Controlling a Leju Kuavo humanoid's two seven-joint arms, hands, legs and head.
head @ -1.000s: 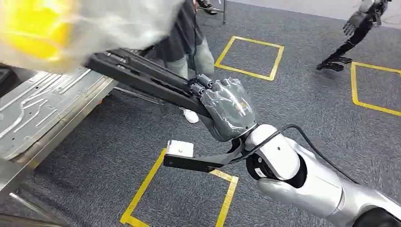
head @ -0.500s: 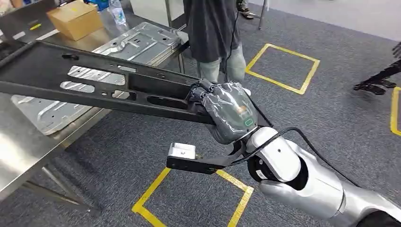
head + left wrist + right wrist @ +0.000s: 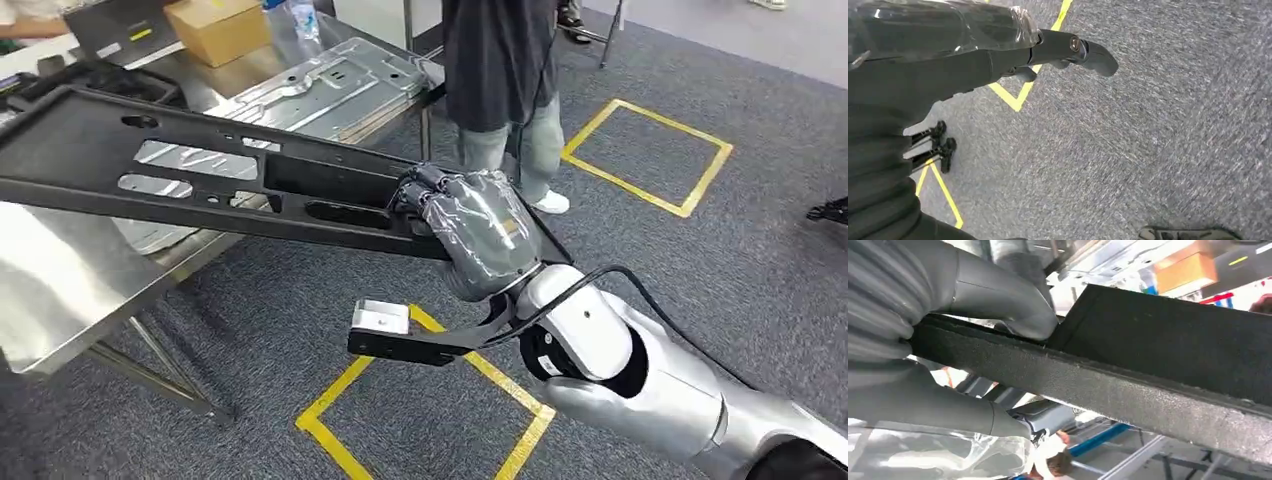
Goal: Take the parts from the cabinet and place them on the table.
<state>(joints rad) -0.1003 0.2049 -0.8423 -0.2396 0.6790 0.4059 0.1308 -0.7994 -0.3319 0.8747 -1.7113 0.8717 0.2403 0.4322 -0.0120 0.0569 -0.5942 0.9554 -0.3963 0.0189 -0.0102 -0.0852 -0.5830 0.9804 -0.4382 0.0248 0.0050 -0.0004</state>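
Panel (image 3: 200, 180), black, long, with cut-outs: gripped at its near end by the right hand (image 3: 480, 235), fingers wrapped over the edge and thumb clamped underneath, as the right wrist view confirms; carried level, far end reaching out over the table (image 3: 50, 290) but, as far as I can judge, not resting on it. Left hand (image 3: 998, 50): hanging over the carpet, holding nothing, one dark finger pointing out straight; whether the rest are spread or curled I cannot tell. Table: steel, already carrying pressed metal sheets (image 3: 330, 85), a cardboard box (image 3: 215, 28) and a bottle (image 3: 280, 30) toward its far side. Person (image 3: 500, 90): standing just beyond the table's corner, dark top, light trousers. Floor (image 3: 700, 260): grey carpet with yellow taped squares. Progress: part is out of the cabinet and brought to the table; lowering it onto the steel top and letting go remain.
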